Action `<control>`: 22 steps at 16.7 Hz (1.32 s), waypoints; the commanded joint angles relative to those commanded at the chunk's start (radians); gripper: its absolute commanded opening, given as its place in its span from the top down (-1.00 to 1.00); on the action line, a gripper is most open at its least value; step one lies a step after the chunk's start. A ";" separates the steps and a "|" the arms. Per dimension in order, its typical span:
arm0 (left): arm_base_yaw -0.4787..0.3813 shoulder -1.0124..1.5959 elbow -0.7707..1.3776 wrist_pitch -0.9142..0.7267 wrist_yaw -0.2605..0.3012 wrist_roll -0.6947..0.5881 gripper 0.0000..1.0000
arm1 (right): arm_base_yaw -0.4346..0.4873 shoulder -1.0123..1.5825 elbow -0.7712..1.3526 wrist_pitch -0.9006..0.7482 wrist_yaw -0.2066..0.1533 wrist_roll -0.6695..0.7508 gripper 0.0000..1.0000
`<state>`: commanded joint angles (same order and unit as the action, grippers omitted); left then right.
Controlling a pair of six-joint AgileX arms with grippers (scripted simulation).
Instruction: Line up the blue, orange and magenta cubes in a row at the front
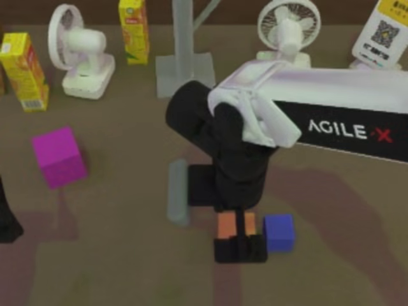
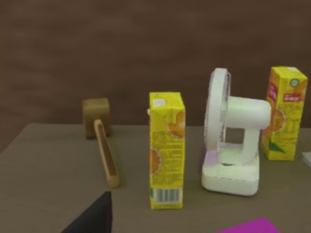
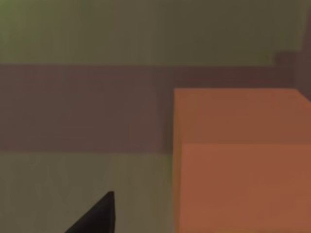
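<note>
The orange cube (image 1: 227, 224) sits at the front middle of the table, with the small blue cube (image 1: 278, 232) just to its right, nearly touching. My right gripper (image 1: 239, 245) hangs straight over the orange cube and hides its middle. In the right wrist view the orange cube (image 3: 243, 160) looms large, and one black fingertip (image 3: 102, 216) stands apart from its side, so the jaws are open. The big magenta cube (image 1: 58, 156) rests far off at the left, its corner (image 2: 252, 226) showing in the left wrist view. My left gripper (image 1: 6, 223) is parked at the left edge, open.
Two yellow juice cartons (image 1: 24, 71) (image 1: 134, 29) and two white fans (image 1: 83, 54) (image 1: 288, 32) stand along the back. A grey stand (image 1: 185, 64) and a QR sign (image 1: 382, 32) are also there. The grey shape at the left of my right arm is part of the arm. A wooden mallet (image 2: 102, 141) lies far left.
</note>
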<state>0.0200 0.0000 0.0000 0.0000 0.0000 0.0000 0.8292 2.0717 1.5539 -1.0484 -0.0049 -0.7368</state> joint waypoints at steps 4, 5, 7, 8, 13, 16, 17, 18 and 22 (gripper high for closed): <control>0.000 0.000 0.000 0.000 0.000 0.000 -1.00 | 0.003 -0.041 0.084 -0.123 0.000 -0.002 -1.00; 0.000 0.000 0.000 0.000 0.000 0.000 -1.00 | 0.003 -0.044 0.088 -0.128 0.000 -0.001 -1.00; 0.000 0.000 0.000 0.000 0.000 0.000 -1.00 | 0.003 -0.044 0.088 -0.128 0.000 -0.001 -1.00; 0.000 0.000 0.000 0.000 0.000 0.000 -1.00 | -0.001 -0.040 0.086 -0.126 0.000 -0.001 -1.00; -0.010 0.097 0.095 -0.064 0.004 0.059 -1.00 | -0.047 -0.137 0.015 -0.053 -0.009 0.027 -1.00; -0.022 0.279 0.265 -0.177 0.004 0.160 -1.00 | -0.127 -0.314 -0.112 0.065 -0.023 0.084 -1.00; -0.026 0.359 0.334 -0.224 0.004 0.202 -1.00 | -0.161 -0.392 -0.168 0.112 -0.028 0.110 -1.00; -0.030 0.441 0.402 -0.272 0.003 0.243 -1.00 | -0.197 -0.479 -0.231 0.162 -0.033 0.138 -1.00; -0.051 0.853 0.712 -0.503 -0.002 0.442 -1.00 | -0.363 -0.881 -0.543 0.376 -0.050 0.279 -1.00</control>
<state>-0.0305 0.8533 0.7116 -0.5031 -0.0015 0.4417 0.4661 1.1912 1.0113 -0.6720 -0.0553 -0.4575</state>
